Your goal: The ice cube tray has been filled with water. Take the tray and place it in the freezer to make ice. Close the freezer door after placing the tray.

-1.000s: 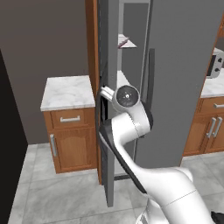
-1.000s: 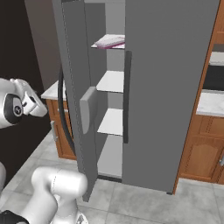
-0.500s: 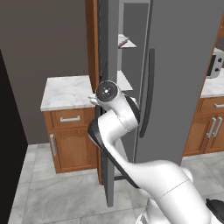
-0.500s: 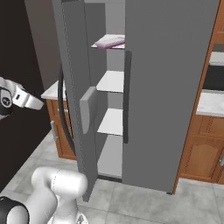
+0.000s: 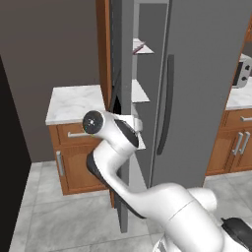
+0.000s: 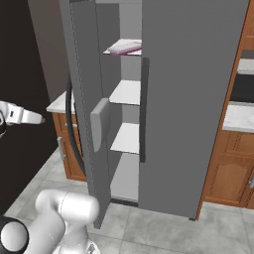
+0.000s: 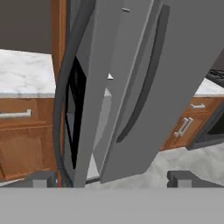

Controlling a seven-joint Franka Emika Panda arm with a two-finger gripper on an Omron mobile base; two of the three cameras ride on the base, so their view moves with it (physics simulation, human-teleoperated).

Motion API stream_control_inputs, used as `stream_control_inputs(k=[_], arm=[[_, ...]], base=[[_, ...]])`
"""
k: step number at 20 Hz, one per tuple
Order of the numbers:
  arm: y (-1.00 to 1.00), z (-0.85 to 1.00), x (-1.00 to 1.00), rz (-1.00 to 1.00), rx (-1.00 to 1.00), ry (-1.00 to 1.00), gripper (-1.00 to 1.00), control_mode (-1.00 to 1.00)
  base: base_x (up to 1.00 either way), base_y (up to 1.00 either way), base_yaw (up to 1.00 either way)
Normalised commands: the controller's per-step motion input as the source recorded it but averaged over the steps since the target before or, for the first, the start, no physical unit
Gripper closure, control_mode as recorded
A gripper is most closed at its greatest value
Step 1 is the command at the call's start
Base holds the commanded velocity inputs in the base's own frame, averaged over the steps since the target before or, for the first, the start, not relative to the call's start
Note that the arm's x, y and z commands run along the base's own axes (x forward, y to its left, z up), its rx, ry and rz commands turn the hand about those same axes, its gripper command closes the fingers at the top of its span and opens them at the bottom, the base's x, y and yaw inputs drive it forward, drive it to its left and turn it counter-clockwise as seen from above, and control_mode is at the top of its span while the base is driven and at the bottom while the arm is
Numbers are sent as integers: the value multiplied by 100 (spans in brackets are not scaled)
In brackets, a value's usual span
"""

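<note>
Pinkish-white ice cube tray already lies on the freezer's top shelf, and with the freezer door hanging ajar, the empty pincer, spread wide, faces its edge, closing left to do.

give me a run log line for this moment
ice cube tray: on top freezer shelf | freezer door: open | end effector: open, empty, facing door
</note>
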Motion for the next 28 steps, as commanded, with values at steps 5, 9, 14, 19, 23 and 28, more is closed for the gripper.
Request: stream_control_inputs(k=[5, 9, 14, 19, 23, 28], arm=[[31, -27, 17, 7, -27, 22, -100, -100], [40, -11, 26, 3, -24, 33, -100, -100], [36, -22, 37, 1, -25, 24, -100, -100], [23, -30, 32, 0, -23, 7, -100, -100], [4, -26, 25, 0, -19, 0, -100, -100], [0, -23, 22, 0, -16, 0, -100, -100]], base=[[0, 0, 0], [0, 0, 0], [0, 0, 0], [0, 0, 0], [0, 0, 0], [0, 0, 0]])
